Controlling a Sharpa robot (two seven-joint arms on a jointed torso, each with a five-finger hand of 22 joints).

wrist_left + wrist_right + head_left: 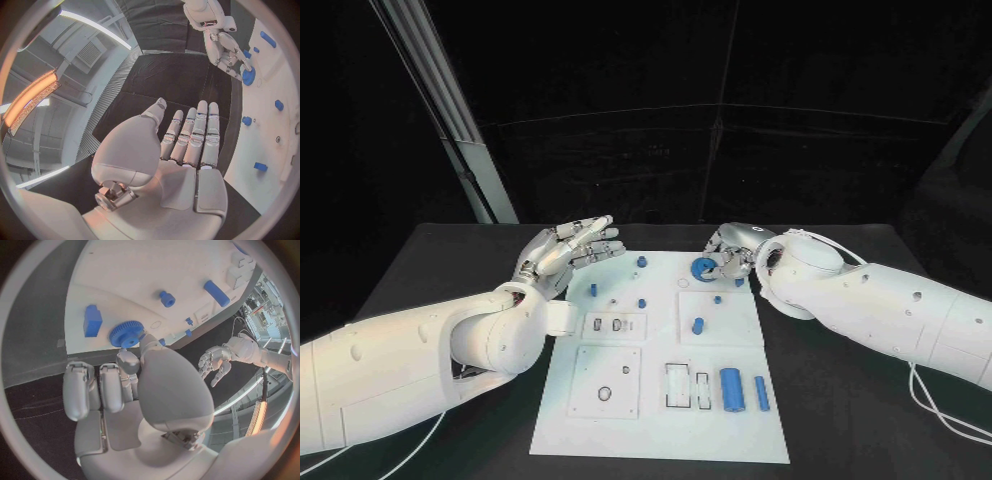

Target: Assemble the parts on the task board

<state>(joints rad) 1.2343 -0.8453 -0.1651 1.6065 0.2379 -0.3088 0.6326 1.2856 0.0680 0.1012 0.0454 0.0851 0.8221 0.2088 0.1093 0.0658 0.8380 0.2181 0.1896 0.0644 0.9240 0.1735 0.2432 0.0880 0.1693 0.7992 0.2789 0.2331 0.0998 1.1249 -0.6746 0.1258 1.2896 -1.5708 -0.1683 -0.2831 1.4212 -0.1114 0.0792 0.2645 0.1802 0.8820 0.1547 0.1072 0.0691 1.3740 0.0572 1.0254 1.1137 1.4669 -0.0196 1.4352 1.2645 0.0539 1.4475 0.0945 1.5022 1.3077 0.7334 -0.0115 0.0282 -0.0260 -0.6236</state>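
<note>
Right hand [733, 250] pinches blue gear [705, 267] at board's [646, 420] far edge.

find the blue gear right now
Head view: the blue gear sits at the task board's far right corner, pinched by the right hand.

Left hand [571, 250] hovering raised, palm open, fingers [190, 135] extending straight, holding nothing. Right hand [737, 252] reaching down, fingers [128, 361] curling, fingertips pinching gear [126, 334].

Black table [459, 260], white task board [661, 420] lying flat at its middle, apparently nothing else on it
</note>
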